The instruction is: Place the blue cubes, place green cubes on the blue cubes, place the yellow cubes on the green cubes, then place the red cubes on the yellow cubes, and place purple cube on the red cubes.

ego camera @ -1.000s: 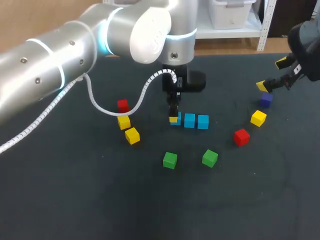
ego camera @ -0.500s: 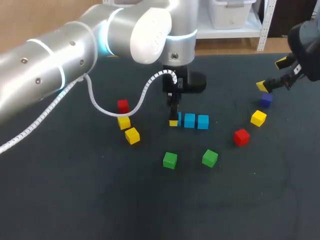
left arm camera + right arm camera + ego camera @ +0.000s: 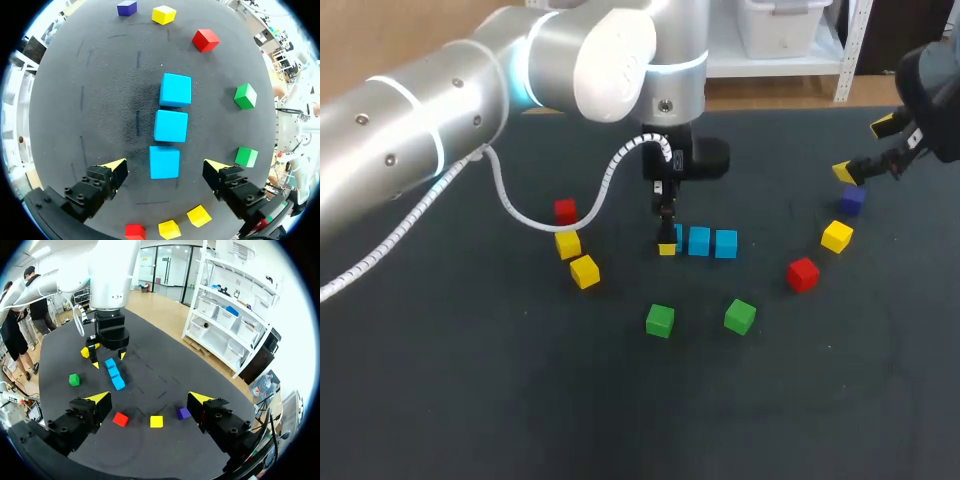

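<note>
Three blue cubes [image 3: 170, 126] lie in a row at mid-table [image 3: 698, 241]. My left gripper [image 3: 165, 167] hangs open just above the row's near end, with the end blue cube [image 3: 164, 162] between its fingers and clear gaps on both sides. In the head view that gripper [image 3: 666, 238] hides part of this cube. Two green cubes [image 3: 660, 321] [image 3: 740, 316] sit in front of the row. My right gripper [image 3: 863, 148] hangs open and empty at the far right, above the purple cube [image 3: 852, 199].
A red cube [image 3: 566, 211] and two yellow cubes [image 3: 568, 245] [image 3: 584, 271] lie left of the row. On the right are a yellow cube [image 3: 837, 236] and a red cube [image 3: 803, 274]. The left arm's white cable [image 3: 520, 215] hangs over the left cubes.
My left gripper has opened and let go of the end blue cube, which now rests in the row. The arm has barely moved. The right arm has not moved.
</note>
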Robot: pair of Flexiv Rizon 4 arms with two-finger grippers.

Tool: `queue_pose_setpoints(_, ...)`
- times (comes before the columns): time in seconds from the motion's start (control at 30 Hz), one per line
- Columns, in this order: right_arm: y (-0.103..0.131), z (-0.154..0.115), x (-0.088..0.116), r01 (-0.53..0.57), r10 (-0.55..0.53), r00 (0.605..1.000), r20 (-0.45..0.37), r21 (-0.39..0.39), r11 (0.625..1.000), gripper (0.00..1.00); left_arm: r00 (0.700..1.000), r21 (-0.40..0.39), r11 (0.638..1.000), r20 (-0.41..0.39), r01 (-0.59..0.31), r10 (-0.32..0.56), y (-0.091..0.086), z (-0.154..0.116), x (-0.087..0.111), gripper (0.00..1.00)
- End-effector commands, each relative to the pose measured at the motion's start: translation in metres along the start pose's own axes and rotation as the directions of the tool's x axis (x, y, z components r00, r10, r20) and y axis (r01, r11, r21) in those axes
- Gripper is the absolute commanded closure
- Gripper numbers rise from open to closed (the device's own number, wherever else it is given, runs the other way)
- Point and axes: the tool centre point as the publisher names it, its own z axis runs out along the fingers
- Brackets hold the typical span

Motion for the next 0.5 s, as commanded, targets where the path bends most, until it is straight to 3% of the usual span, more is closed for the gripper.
queue_pose_setpoints(0.03,0.0012,-0.0003,0.0009,0.000,0.000,1.000,0.002,0.006,1.000,0.00,1.000,-0.007,1.000,-0.001,0.001,-0.001,-0.0038,0.0004,0.0013,0.18)
queue_pose_setpoints(0.3,0.0012,-0.0003,0.0009,0.000,0.000,1.000,0.002,0.006,1.000,0.00,1.000,0.004,1.000,-0.007,-0.008,0.008,-0.0086,0.0036,-0.0002,0.43)
queue_pose_setpoints(0.33,0.0012,-0.0003,0.0009,0.000,0.000,1.000,0.002,0.006,1.000,0.00,1.000,0.005,1.000,-0.006,-0.009,0.009,-0.0092,0.0033,-0.0006,0.51)
queue_pose_setpoints(0.5,0.0012,-0.0003,0.0009,0.000,0.000,1.000,0.002,0.006,1.000,0.00,1.000,0.007,1.000,-0.004,-0.012,0.012,-0.0105,0.0029,-0.0012,0.55)
